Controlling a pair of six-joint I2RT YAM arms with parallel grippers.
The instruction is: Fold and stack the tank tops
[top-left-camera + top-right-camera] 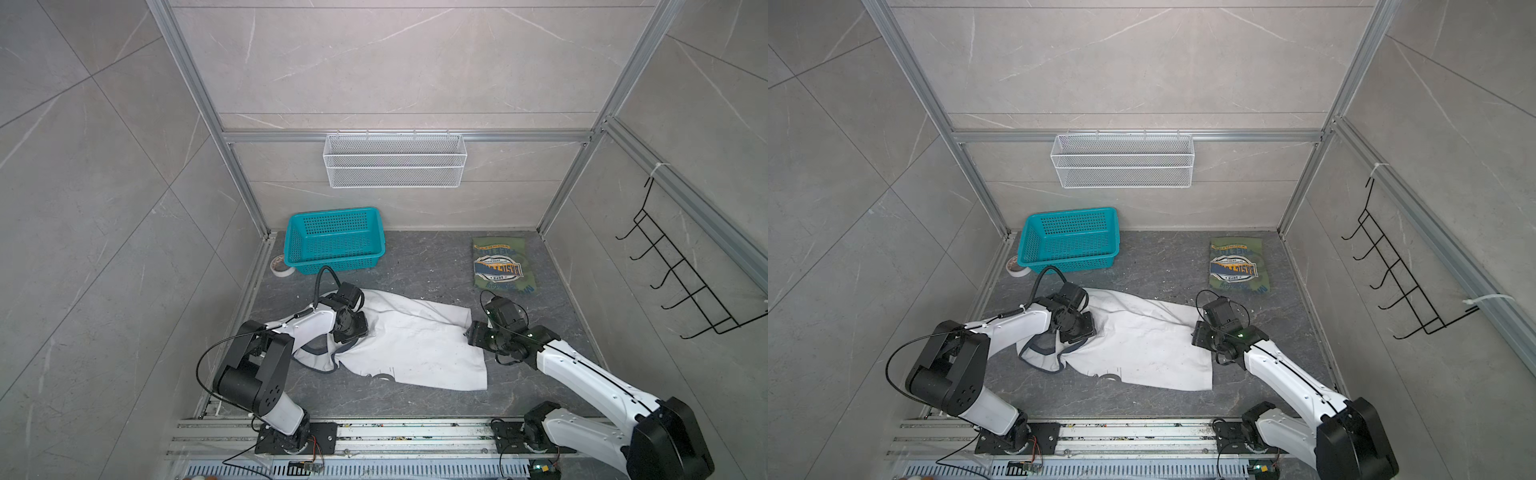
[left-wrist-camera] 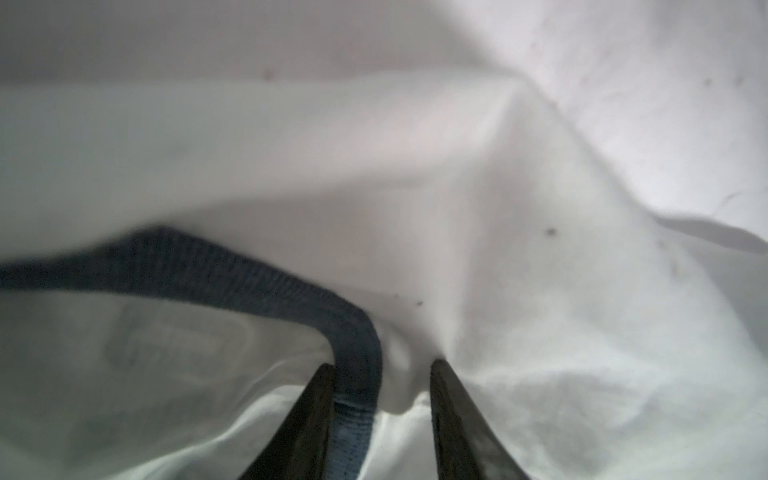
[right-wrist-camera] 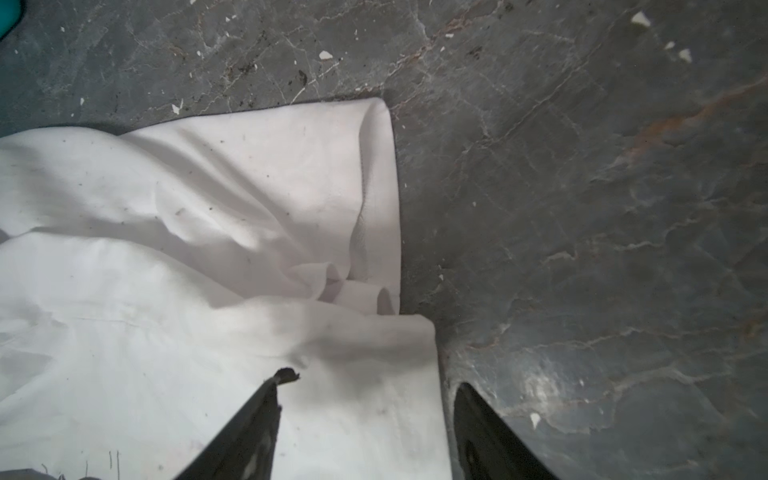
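**Tank tops: olive folded far right, white spread in the middle**

Your white top [image 1: 415, 345] lies loosely spread and creased across the middle of the bench [image 1: 415, 257], collar end to the left and hem to the right. The olive top [image 1: 503, 266] sits as a folded rectangle at the far right with its graphic facing up, apart from the white one.

Your left end effector [image 2: 382, 365] is down on the collar end of the white top. Its jaws stand partly apart, with the navy trim [image 2: 208, 266] and a ridge of white cloth between them. They do not yet clamp the cloth.

Your right end effector [image 3: 374, 378] is at the hem on the right side, jaws spread. One fingertip is over the white cloth and one is over bare bench, so the hem edge runs between them. It holds nothing.

A teal basket [image 1: 334, 241] stands at the far left, with a tape roll [image 1: 282, 266] just beside it.
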